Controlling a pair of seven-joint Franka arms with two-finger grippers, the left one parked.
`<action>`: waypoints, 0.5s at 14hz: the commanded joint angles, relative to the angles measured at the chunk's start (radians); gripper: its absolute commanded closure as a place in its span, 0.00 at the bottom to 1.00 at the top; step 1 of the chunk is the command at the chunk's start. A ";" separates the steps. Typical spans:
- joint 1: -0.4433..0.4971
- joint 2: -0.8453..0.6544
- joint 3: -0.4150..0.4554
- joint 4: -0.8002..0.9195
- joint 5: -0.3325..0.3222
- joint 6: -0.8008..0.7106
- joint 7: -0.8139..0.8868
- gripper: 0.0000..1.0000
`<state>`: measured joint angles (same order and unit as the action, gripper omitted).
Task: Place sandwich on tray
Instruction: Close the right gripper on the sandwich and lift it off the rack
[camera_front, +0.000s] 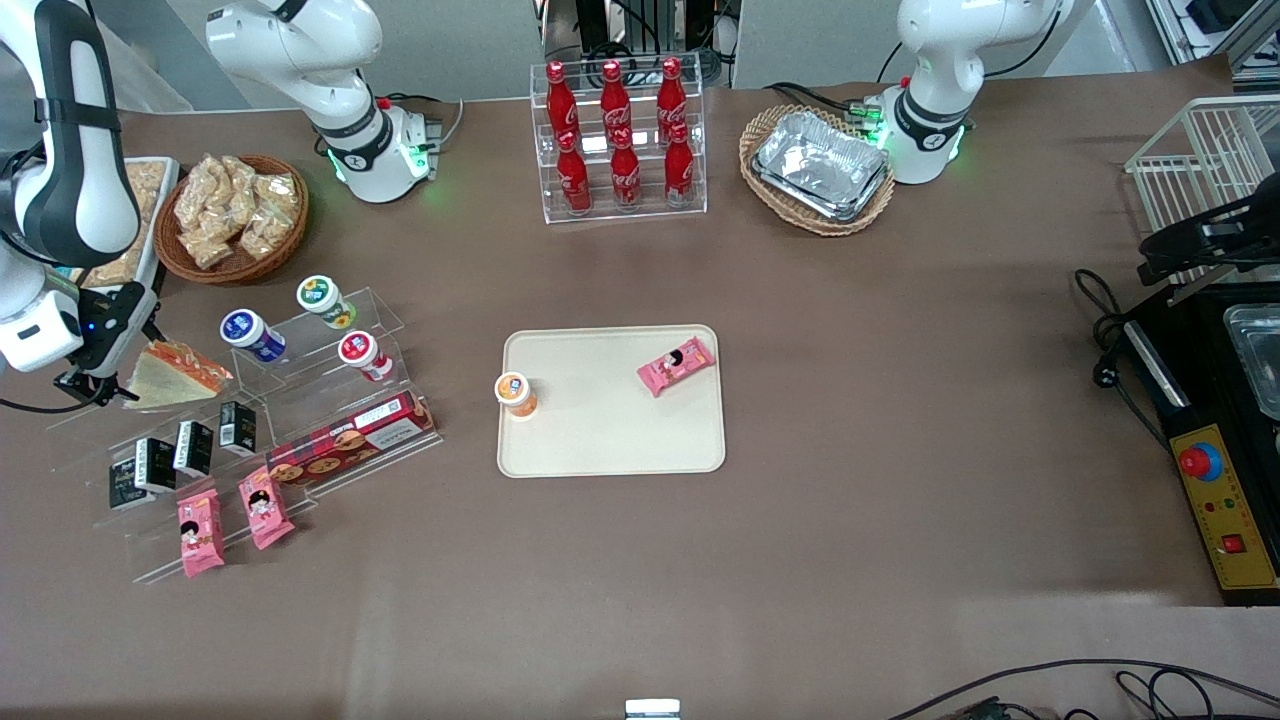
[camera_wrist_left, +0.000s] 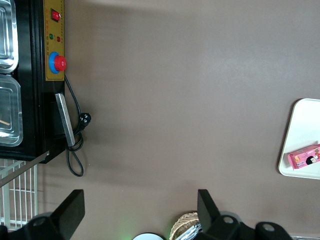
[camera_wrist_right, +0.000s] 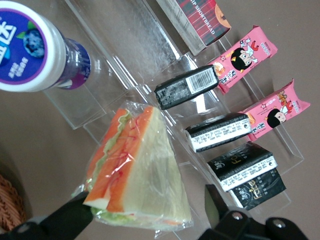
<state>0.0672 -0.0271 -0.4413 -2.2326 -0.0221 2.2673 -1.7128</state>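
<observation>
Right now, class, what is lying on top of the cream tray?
On the tray stand an orange-lidded cup and a pink snack packet. The sandwich is not there; it sits by the gripper at the acrylic display.

Six red cola bottles (camera_front: 618, 135) standing in clear acrylic rack (camera_front: 620, 205); silver foil trays (camera_front: 822, 165) sitting in wicker basket (camera_front: 770, 125).

place: robot lab, mock snack shop | evidence: cola bottles (camera_front: 620, 135) in clear rack, acrylic steps (camera_front: 300, 400) with snacks, brown-covered table (camera_front: 900, 450), e-stop box (camera_front: 1222, 505), loose cables (camera_front: 1100, 320) | gripper (camera_front: 85, 385) at the working arm's end
</observation>
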 joint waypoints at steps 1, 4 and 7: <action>-0.001 -0.004 -0.002 -0.028 -0.007 0.046 0.005 0.00; -0.001 0.006 -0.002 -0.027 0.002 0.049 0.009 0.38; -0.003 0.013 -0.002 -0.024 0.004 0.051 0.013 0.96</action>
<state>0.0672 -0.0247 -0.4418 -2.2457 -0.0216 2.2855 -1.7093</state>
